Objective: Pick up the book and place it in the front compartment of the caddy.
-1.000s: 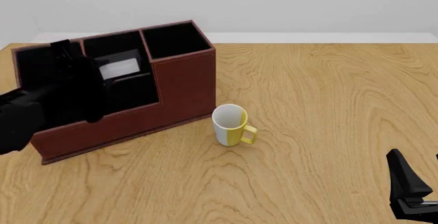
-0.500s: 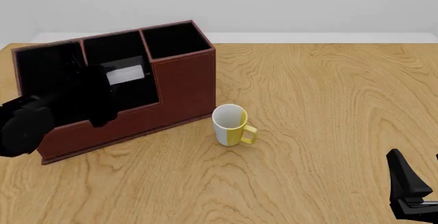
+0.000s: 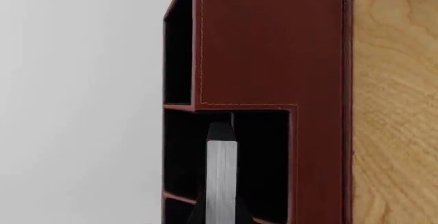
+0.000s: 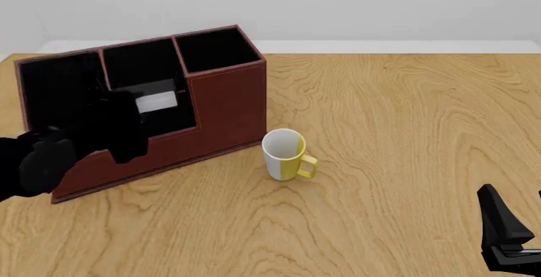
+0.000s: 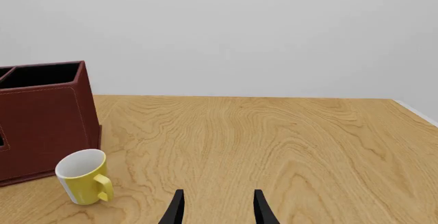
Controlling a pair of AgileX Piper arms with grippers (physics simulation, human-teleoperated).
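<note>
The reddish-brown caddy (image 4: 228,109) stands at the table's left. The black book (image 4: 157,101) shows its white page edge upward inside the low front compartment, just behind the stepped front wall. My left gripper (image 4: 146,113) reaches in from the left and is shut on the book. In the left wrist view the book (image 3: 221,172) stands between the two dark fingers (image 3: 197,212), inside the caddy (image 3: 274,44). My right gripper (image 5: 219,208) is open and holds nothing, low at the near right (image 4: 507,239).
A white-and-yellow mug (image 4: 285,155) stands just right of the caddy's front corner, handle toward the right; the right wrist view shows the mug (image 5: 83,177) too. The wooden table (image 4: 406,131) stretches to the right. My left arm covers the caddy's left end.
The book and my left gripper have moved down and slightly right into the caddy, so less of the page edge shows above the front wall. The right arm has stayed still.
</note>
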